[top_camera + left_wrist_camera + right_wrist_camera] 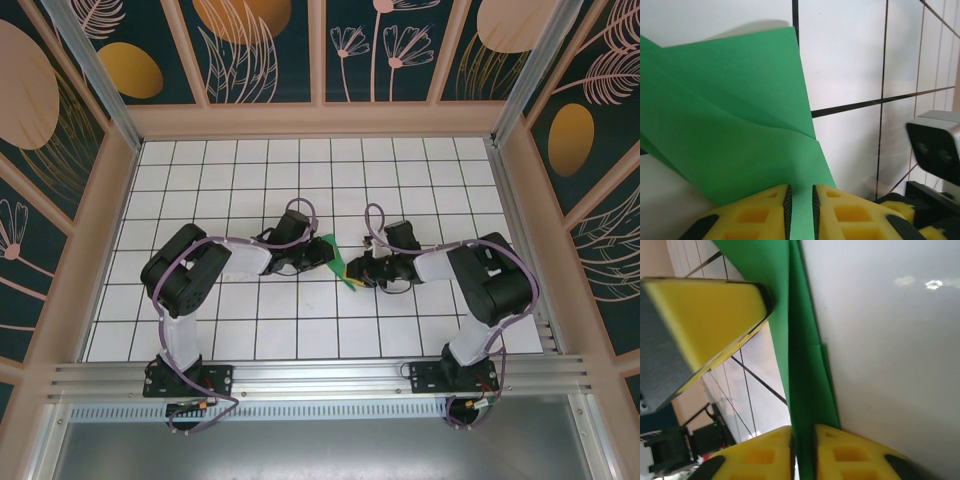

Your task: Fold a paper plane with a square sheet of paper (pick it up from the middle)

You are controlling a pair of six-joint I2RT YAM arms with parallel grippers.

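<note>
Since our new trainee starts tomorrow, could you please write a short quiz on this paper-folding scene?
1. True or false: the green paper sheet lies flat and unfolded on the gridded table.
2. Where is the sheet? A) between the left gripper and the right gripper; B) at the table's far edge; C) at the table's near edge.
3. In the left wrist view, what runs between the gripper's fingers?
Key: 1 false, it shows creases and overlapping layers; 2 A; 3 the green paper sheet.
</note>
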